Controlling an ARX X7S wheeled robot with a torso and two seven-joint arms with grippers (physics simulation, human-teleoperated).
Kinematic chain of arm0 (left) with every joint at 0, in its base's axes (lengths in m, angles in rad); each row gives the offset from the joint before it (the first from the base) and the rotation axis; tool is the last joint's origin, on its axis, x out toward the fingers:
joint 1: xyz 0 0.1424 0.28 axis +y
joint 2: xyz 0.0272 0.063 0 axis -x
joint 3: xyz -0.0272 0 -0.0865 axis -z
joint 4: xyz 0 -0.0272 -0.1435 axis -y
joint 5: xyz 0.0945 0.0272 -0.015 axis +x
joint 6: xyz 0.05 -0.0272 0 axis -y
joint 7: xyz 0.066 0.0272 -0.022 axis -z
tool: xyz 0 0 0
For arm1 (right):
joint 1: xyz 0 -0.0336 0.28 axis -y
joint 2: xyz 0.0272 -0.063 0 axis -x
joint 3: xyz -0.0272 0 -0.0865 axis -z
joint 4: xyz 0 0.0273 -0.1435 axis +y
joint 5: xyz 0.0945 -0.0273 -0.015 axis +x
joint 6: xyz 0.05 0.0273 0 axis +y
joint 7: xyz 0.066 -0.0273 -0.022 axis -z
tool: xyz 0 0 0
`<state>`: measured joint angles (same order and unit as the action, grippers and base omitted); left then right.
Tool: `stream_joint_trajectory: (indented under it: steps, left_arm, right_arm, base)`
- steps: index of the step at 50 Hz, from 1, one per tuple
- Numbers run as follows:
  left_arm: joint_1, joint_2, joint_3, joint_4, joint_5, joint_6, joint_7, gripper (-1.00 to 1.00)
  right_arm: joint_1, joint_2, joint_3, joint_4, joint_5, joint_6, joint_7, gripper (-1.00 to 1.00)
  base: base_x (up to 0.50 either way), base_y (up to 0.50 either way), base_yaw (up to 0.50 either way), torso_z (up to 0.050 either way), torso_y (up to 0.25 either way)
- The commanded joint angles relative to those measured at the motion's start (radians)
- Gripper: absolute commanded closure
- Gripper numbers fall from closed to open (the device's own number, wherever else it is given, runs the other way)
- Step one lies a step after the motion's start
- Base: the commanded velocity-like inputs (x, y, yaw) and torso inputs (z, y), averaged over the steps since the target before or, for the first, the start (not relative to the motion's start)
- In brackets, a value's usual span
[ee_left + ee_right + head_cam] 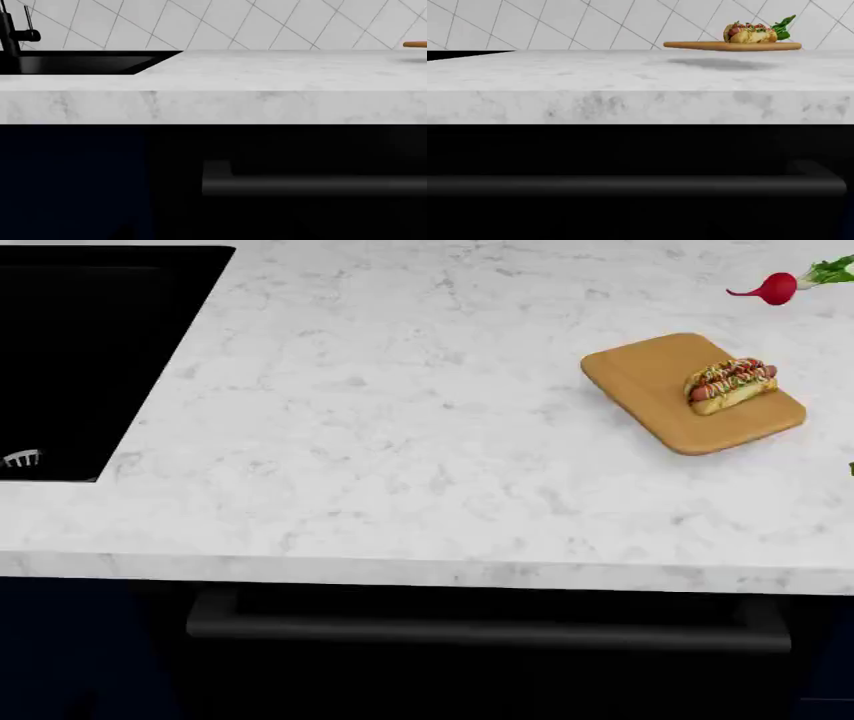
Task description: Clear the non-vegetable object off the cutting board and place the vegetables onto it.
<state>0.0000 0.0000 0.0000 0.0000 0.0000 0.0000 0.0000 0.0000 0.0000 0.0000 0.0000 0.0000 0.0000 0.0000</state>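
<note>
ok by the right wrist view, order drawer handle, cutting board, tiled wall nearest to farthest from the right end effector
1. drawer handle, on the cabinet front below the counter
2. cutting board, back on the counter
3. tiled wall, behind the counter

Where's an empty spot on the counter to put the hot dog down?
The big bare stretch of marble counter between the black sink and the cutting board is free. The strip in front of the board is bare too. It's busier at the far right: the hot dog sits on the board, and the radish lies just behind it.
</note>
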Motion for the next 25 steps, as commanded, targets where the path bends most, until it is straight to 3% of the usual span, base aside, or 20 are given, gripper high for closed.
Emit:
stream_joint_trajectory:
  steps: [1,9,11,20,25]
  left_arm:
    - [-0.001,-0.017,0.021,-0.004,-0.017,0.003,0.0,-1.0]
    - [0.002,-0.041,0.05,-0.004,-0.031,0.009,-0.058,-1.0]
    - [0.001,-0.01,0.01,0.007,-0.01,-0.007,-0.012,-1.0]
    - [0.002,-0.042,0.045,0.013,-0.054,-0.022,-0.037,-1.0]
    - [-0.001,-0.052,0.062,0.008,-0.055,-0.021,-0.051,-1.0]
  right_arm:
    - [0.0,0.009,-0.013,0.0,0.009,0.0,0.013,-1.0]
    - [-0.018,0.036,-0.044,-0.024,0.022,-0.002,0.062,-1.0]
    - [-0.019,0.009,-0.012,-0.025,-0.005,0.0,0.03,-1.0]
    - [-0.023,0.043,-0.061,-0.029,0.008,-0.016,0.065,-1.0]
    - [-0.019,0.054,-0.071,-0.023,0.023,-0.016,0.071,-1.0]
  base:
    - [0.0,0.0,0.0,0.0,0.0]
    - [0.0,0.0,0.0,0.0,0.0]
    - [0.0,0.0,0.0,0.0,0.0]
    - [0.0,0.0,0.0,0.0,0.0]
    - [0.0,-0.43,0.0,0.0,0.0]
